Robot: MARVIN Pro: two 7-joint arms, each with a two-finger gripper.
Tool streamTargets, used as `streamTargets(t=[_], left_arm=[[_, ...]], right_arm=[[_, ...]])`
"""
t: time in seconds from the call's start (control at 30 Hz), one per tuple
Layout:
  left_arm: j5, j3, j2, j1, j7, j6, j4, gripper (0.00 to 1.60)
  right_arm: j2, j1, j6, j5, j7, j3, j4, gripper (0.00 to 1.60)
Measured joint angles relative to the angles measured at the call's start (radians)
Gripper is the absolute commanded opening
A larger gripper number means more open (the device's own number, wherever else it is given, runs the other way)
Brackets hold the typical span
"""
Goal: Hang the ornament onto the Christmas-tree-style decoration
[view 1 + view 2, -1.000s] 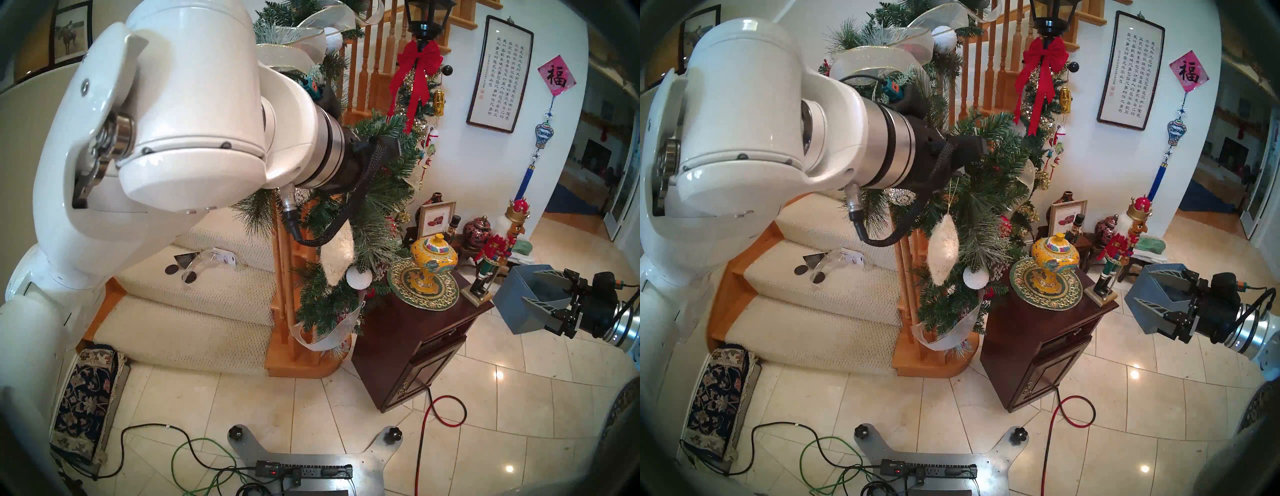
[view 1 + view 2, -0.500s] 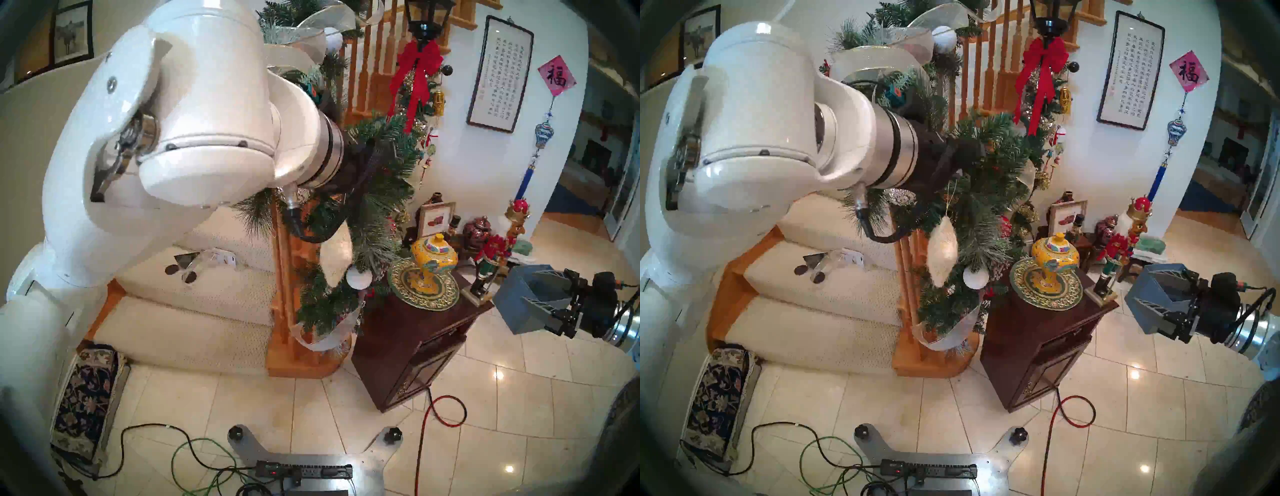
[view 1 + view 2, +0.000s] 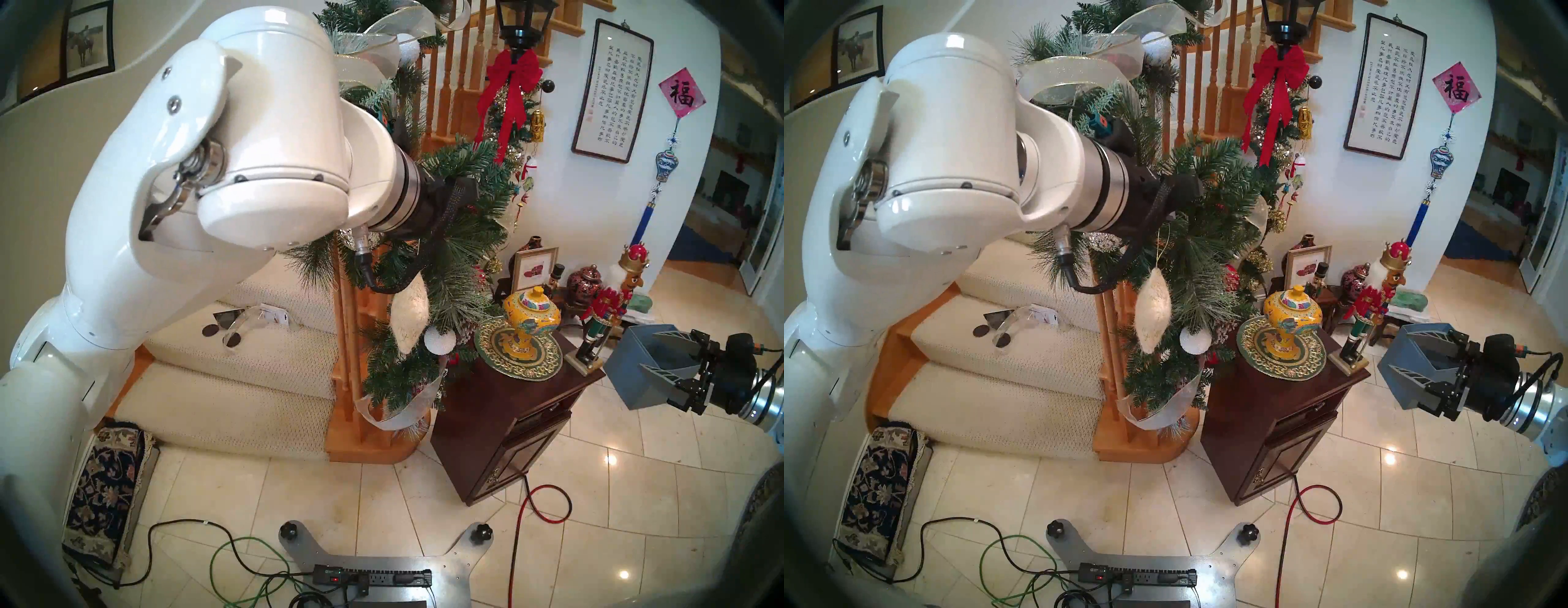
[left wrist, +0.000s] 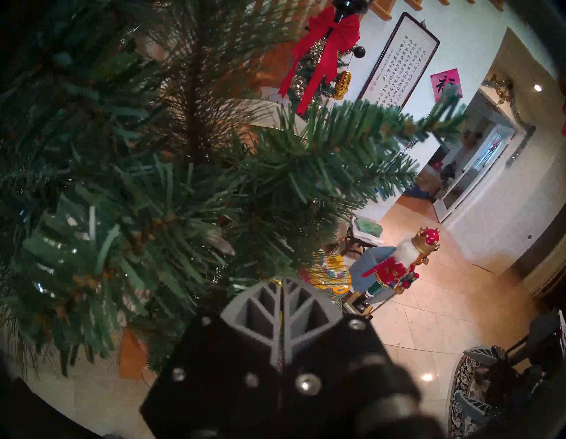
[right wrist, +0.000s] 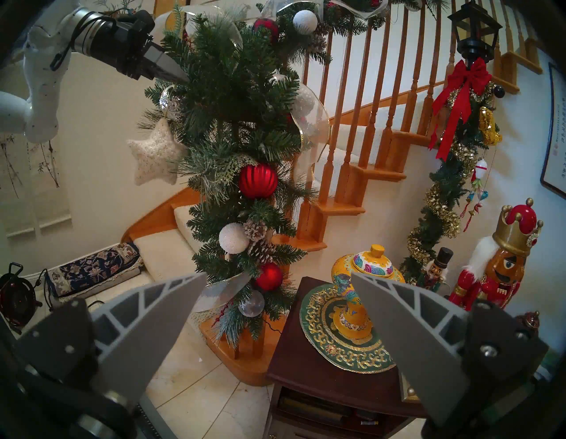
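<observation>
Pinching the thin gold string point(image 4: 281, 309) between its closed fingers, the left end effector point(image 5: 180, 77) is pushed tip-first into the upper needles of the green garland point(image 5: 239, 128); the fingers are pressed together on the loop, seemingly so a branch tip can catch it. Below, the white star ornament point(image 5: 154, 156) dangles free on the garland's outer side, beside a faceted silver ball point(image 5: 169, 102) and clear of the stair carpet; whether the loop already sits over a twig cannot be told, since needles hide the fingertips. The right end effector point(image 5: 275, 309) hangs well apart near the dark wooden cabinet point(image 5: 306, 364), fingers spread wide and empty, probably parked to keep out of the way. Room is tight: stiff branches crowd the left fingers on three sides, the wooden balusters point(image 5: 346, 128) stand just behind, and a white ball point(image 5: 258, 181) hangs under the star; open space lies on the near side, so withdrawing along that line looks safest.
</observation>
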Motion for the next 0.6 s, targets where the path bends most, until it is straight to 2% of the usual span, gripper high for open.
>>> streamTargets(t=[0.6], left_arm=[[0.016,0.021,-0.029,-0.002,-0.013,0.014,-0.004,0.00]], right_arm=[[0.000,0.000,0.000,0.003,0.000,0.000,0.001,1.60]])
